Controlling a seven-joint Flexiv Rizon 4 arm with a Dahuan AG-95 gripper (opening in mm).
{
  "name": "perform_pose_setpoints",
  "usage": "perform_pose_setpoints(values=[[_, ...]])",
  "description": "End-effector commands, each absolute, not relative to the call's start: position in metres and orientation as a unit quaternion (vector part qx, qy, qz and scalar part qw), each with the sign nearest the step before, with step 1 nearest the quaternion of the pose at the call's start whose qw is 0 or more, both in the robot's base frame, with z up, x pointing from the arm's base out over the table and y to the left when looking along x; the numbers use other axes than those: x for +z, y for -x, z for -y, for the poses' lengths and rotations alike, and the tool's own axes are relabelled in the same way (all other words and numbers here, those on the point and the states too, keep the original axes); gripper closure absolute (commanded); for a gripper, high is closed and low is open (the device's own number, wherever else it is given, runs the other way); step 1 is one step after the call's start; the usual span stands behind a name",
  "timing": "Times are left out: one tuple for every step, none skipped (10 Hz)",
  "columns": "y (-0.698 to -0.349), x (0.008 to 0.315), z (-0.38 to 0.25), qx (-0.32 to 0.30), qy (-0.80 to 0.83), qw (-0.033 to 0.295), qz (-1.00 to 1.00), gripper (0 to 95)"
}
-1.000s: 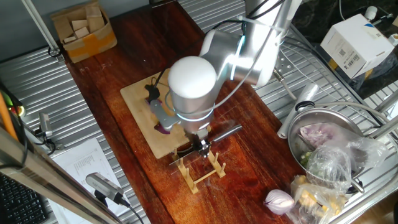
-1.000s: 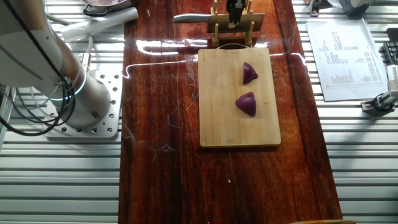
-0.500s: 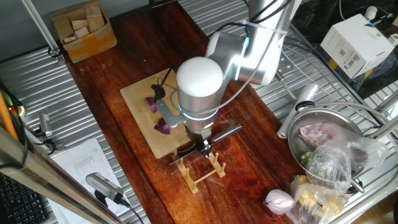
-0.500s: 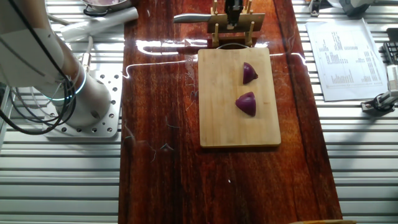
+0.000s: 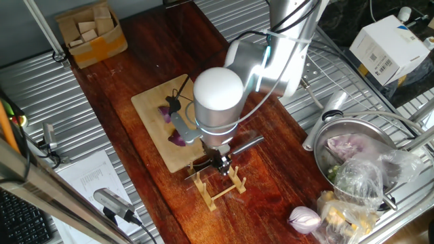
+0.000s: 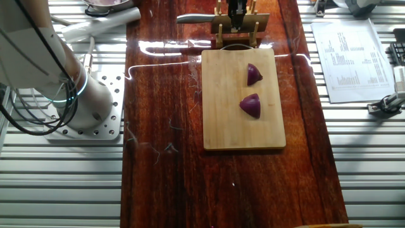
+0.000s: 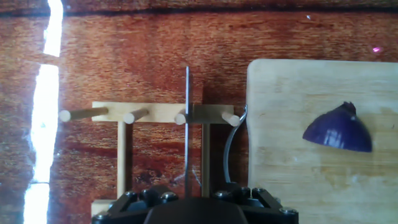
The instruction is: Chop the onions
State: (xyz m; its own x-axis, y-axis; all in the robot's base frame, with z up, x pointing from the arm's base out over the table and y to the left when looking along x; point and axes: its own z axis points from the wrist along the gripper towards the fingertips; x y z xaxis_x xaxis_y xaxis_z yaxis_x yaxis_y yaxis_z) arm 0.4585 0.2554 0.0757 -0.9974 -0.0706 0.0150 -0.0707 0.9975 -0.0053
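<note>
Gripper (image 5: 220, 161) sits low over the wooden rack (image 7: 158, 134), right at the knife (image 7: 187, 124) that stands edge-up between the pegs. Fingertips are cut off at the bottom of the hand view, but it's partly spread, not clamped.

Two onions (image 6: 251, 104) lie on the cutting board (image 6: 221, 114) just beside the rack, apart from the gripper and from each other; the near wedge (image 7: 339, 131) shows in the hand view, the other (image 6: 254, 74) only from the fixed cameras. In one fixed view the arm hides much of the board.

Further off, a metal bowl (image 5: 324, 157) holds bagged vegetables; a cardboard box (image 5: 108, 42) holds wooden blocks.
</note>
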Motion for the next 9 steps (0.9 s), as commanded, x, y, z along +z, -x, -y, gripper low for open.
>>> perform_pose_setpoints(values=[[-0.4605, 0.0745, -0.2566, 0.0, -0.037, 0.01, 0.999, 57.0], [-0.4605, 0.0736, -0.2566, -0.001, -0.037, 0.01, 0.999, 57.0], [-0.4604, 0.0714, -0.2566, -0.001, -0.037, 0.01, 0.999, 57.0], [-0.4595, 0.0703, -0.2566, -0.001, -0.037, 0.01, 0.999, 57.0], [-0.4588, 0.07, -0.2564, -0.001, -0.037, 0.01, 0.999, 57.0], [-0.4571, 0.0691, -0.2562, 0.0, -0.037, 0.01, 0.999, 57.0], [-0.4563, 0.0687, -0.2561, 0.0, -0.037, 0.01, 0.999, 57.0], [-0.4542, 0.0678, -0.256, 0.0, -0.036, 0.008, 0.999, 57.0], [-0.4535, 0.0672, -0.2563, 0.0, -0.036, 0.008, 0.999, 57.0]])
